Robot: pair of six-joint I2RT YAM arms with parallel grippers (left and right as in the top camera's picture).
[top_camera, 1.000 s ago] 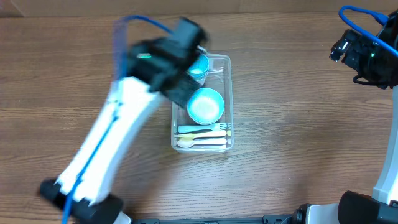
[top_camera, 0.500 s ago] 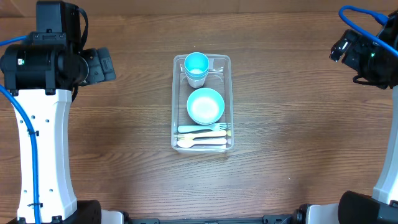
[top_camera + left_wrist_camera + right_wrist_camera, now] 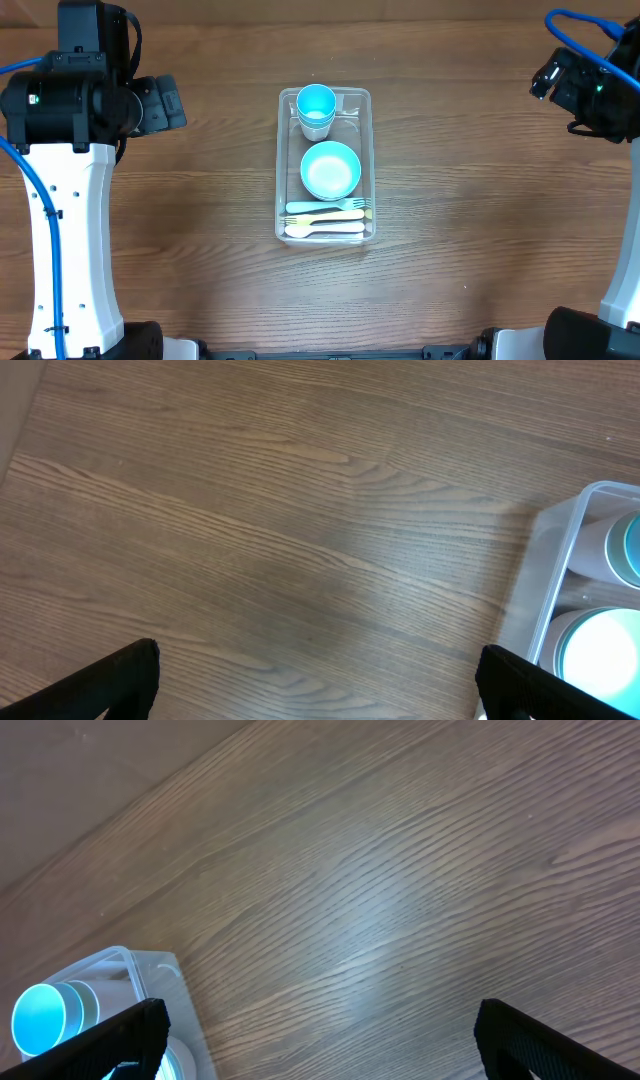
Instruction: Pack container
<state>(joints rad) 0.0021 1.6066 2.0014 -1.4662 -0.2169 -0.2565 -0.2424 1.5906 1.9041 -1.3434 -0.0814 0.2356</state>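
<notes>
The container [image 3: 279, 160] sits at the centre of the wooden table [image 3: 470, 200], with its long axis running from the far edge toward the near edge where the arm bases stand. It is upright with the open side up. At the far end stands a teal cup [image 3: 316, 105], mouth up. A round teal bowl [image 3: 330, 169] occupies the middle, also mouth up. At the near end, pale cutlery [image 3: 325, 218] lies flat and crosswise to the long axis; the teal fork's tines point to the robot's right, the pale yellow fork's to the left. The left gripper [image 3: 320, 690] is well apart from the container on the left side, fingers spread wide and holding nothing. The right gripper [image 3: 320, 1045] is well apart at the far right, fingers likewise spread and holding nothing.
</notes>
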